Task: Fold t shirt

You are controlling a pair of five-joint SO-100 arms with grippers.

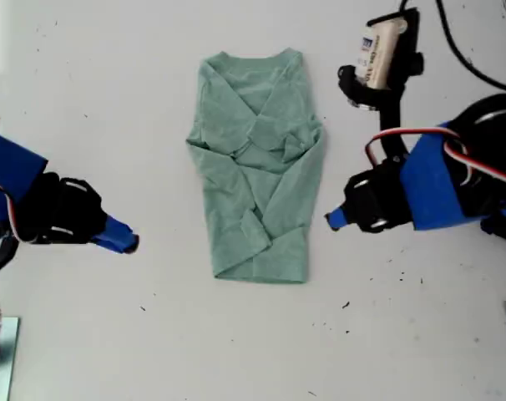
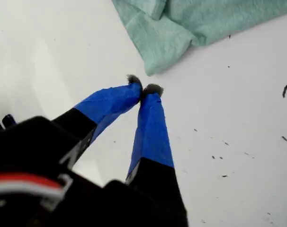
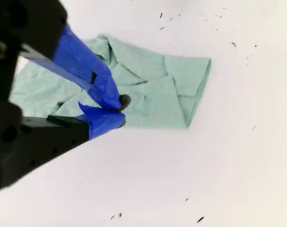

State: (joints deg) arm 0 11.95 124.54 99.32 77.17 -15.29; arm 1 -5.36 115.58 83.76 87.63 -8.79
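Plainly, from the exterior view, the shirt (image 1: 257,167) lies mid-surface (image 1: 86,100) as a narrow strip. Its sleeves are crossed inward, with the neckline at the far end and the hem at the near end. My first gripper (image 1: 330,220) sits just beside the shirt's edge on the exterior view's right, low along the strip. My second gripper (image 1: 128,243) waits well apart from the shirt on the exterior view's left. I judge the hem-to-neck fold is still to do. The danger is uneven reach: if one arm arrives late, the hem lifts at one corner only and the strip skews.

First wrist view: my first gripper (image 2: 146,88) has its fingers together on nothing, with the shirt's corner (image 2: 160,45) just beyond the tips. Driving forward with them together would push the corner and bunch it, or spill the tucked sleeve. Opening late would do the same.

Second wrist view: my second gripper (image 3: 117,109) also looks pressed together and empty, and the shirt (image 3: 172,90) shows behind its tips. The layers overlap near the hem. A shallow pinch may catch only the top layer, so the sleeves could slide out when it lifts.
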